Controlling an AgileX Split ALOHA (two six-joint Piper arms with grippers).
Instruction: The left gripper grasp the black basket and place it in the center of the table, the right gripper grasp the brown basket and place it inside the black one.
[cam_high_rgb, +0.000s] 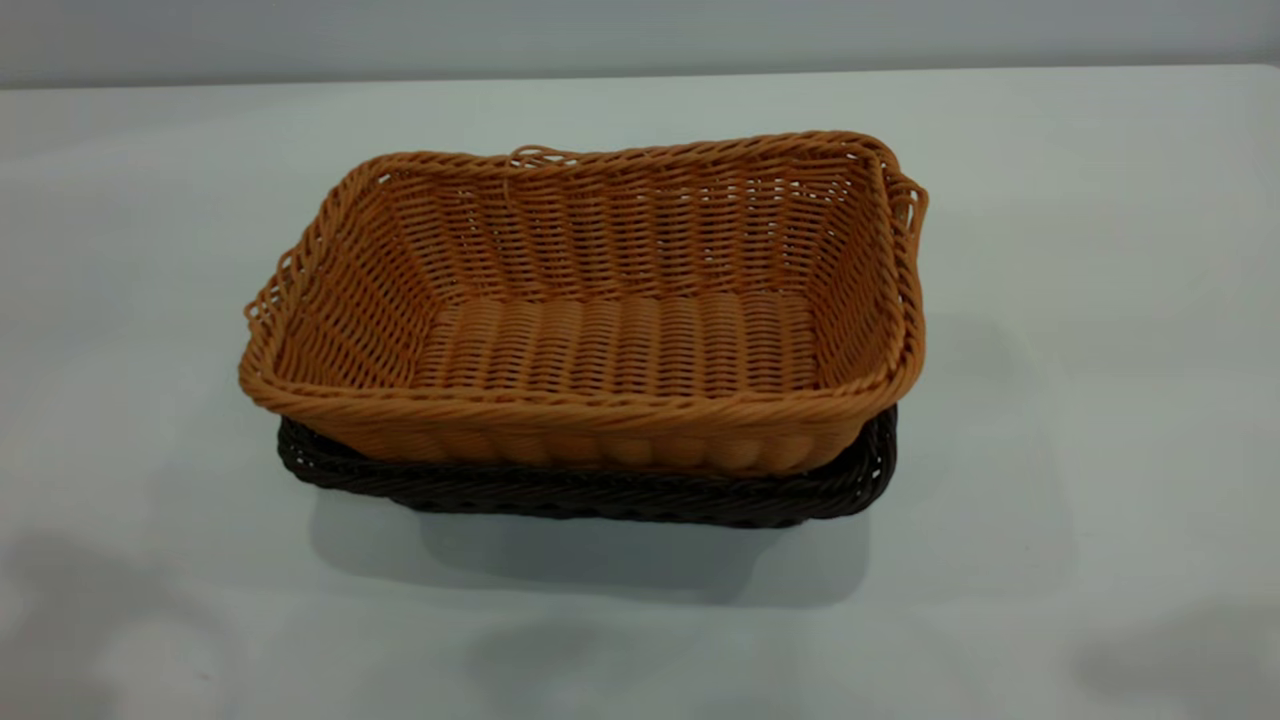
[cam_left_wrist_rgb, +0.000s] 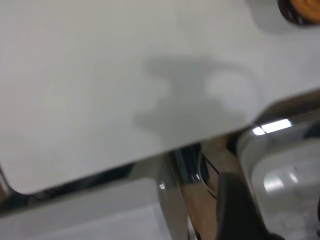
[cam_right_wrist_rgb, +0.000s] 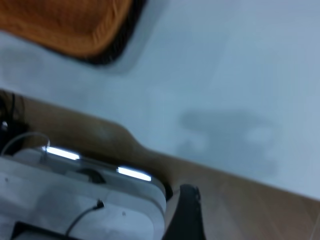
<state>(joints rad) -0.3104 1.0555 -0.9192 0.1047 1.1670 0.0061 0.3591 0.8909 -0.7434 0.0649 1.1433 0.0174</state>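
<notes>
The brown basket (cam_high_rgb: 620, 340) sits nested inside the black basket (cam_high_rgb: 600, 495) at the middle of the table (cam_high_rgb: 1080, 250). Only the black basket's near rim and front corners show below it. Neither gripper is in the exterior view. My left gripper (cam_left_wrist_rgb: 274, 202) is open and empty, off past the table's edge; one dark finger (cam_left_wrist_rgb: 235, 205) shows. A corner of the baskets (cam_left_wrist_rgb: 304, 7) shows far off. My right gripper (cam_right_wrist_rgb: 250, 212) is open and empty, also beyond the table edge; one finger (cam_right_wrist_rgb: 185, 215) shows. The brown basket (cam_right_wrist_rgb: 65, 25) and the black rim (cam_right_wrist_rgb: 125, 35) lie far off.
The wrist views show the table's edge, with a wooden floor (cam_right_wrist_rgb: 240, 200) and grey-white equipment (cam_right_wrist_rgb: 75, 200) beyond it. Faint arm shadows (cam_high_rgb: 90, 600) lie on the near part of the tabletop.
</notes>
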